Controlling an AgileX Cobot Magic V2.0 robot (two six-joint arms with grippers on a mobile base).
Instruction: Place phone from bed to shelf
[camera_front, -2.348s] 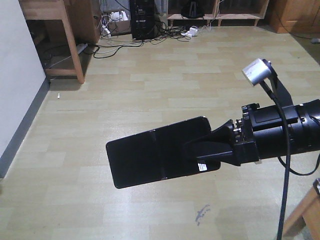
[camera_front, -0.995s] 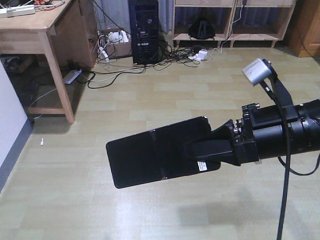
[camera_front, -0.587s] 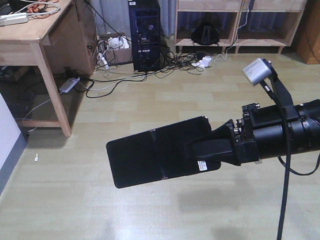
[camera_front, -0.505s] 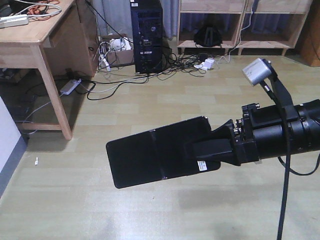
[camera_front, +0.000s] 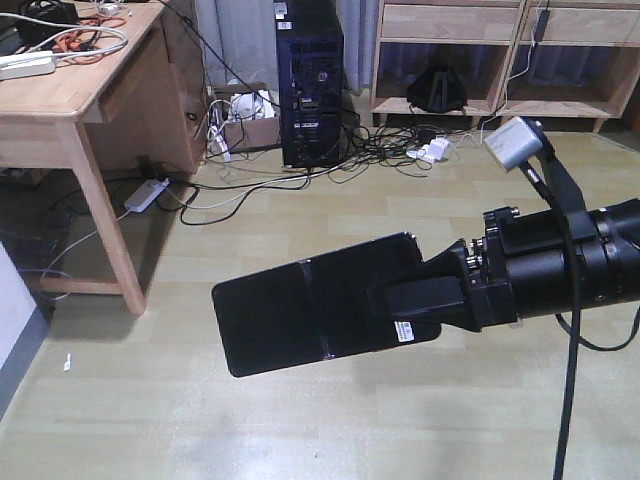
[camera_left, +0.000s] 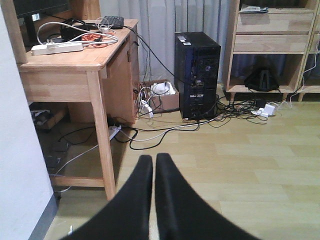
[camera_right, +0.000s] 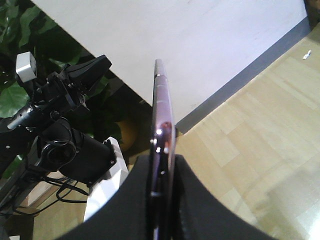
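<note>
The phone (camera_front: 300, 320), a glossy black slab with a seam across its middle and a small white sticker, hangs tilted above the floor. My right gripper (camera_front: 382, 303) is shut on its right end. In the right wrist view the phone (camera_right: 161, 110) shows edge-on with a pinkish rim, pinched between the two black fingers of the right gripper (camera_right: 161, 164). My left gripper (camera_left: 153, 161) is shut with nothing in it, over the floor by the desk leg. The pale wooden shelf (camera_front: 500, 60) with cubbies stands against the far wall, and the left wrist view shows this shelf (camera_left: 270, 45) at its right. The bed is out of view.
A wooden desk (camera_front: 70, 95) with a power strip and cables stands at the left. A black computer tower (camera_front: 312, 80) and tangled cables (camera_front: 250, 180) lie between desk and shelf. A black bag (camera_front: 435, 92) sits in a low cubby. A white wall (camera_left: 20, 165) is at the near left.
The room has slid down and rightward in the front view: desk, tower and shelf loom larger and nearer. The phone stays unchanged in the right gripper.
</note>
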